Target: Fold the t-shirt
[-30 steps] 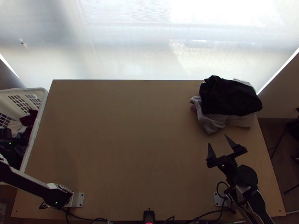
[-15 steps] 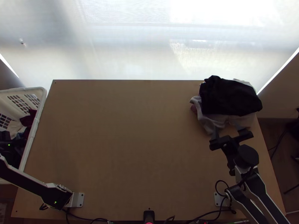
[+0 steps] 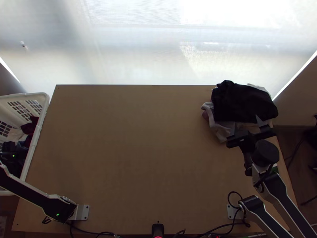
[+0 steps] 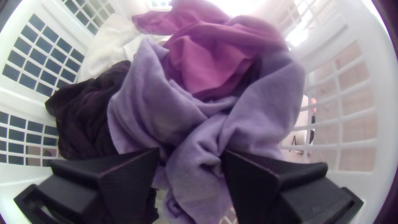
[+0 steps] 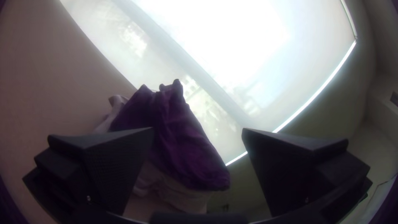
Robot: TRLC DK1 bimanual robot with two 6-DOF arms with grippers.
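Reference: the light wooden table [image 3: 138, 158].

Off the table's left edge, right beside it, is a white slatted basket [image 3: 39, 127]. The left gripper [image 3: 8, 154] is down in it. Left wrist view: the fingers of the left gripper [image 4: 190, 152] stand well apart. A lavender cloth [image 4: 199, 108] lies bunched between and beyond them; whether they touch it, cannot tell. Next to the lavender cloth are a crumpled pink cloth [image 4: 215, 54], a white cloth [image 4: 105, 45] and a dark cloth [image 4: 87, 116].

On the table's far right corner sits a heap. On top is a black garment [image 3: 243, 101], gathered into a thick bundle, purple-looking in the right wrist view. Pale cloth [image 3: 218, 127] spreads out loosely below it toward the table's near side. The right gripper [image 3: 246, 123] is at the near side of this heap, over the table's right part. Its fingers are wide apart in both the top view and right wrist view, and hold nothing.

T-shirt: cannot tell which piece it is. Candidate cloth is bunched at the table's far right corner and in the basket off its left edge.

Beyond the table's far edge: bright translucent sheet [image 3: 130, 51]. At the middle of its near edge: small black device [image 3: 157, 229], red light at its lower end.
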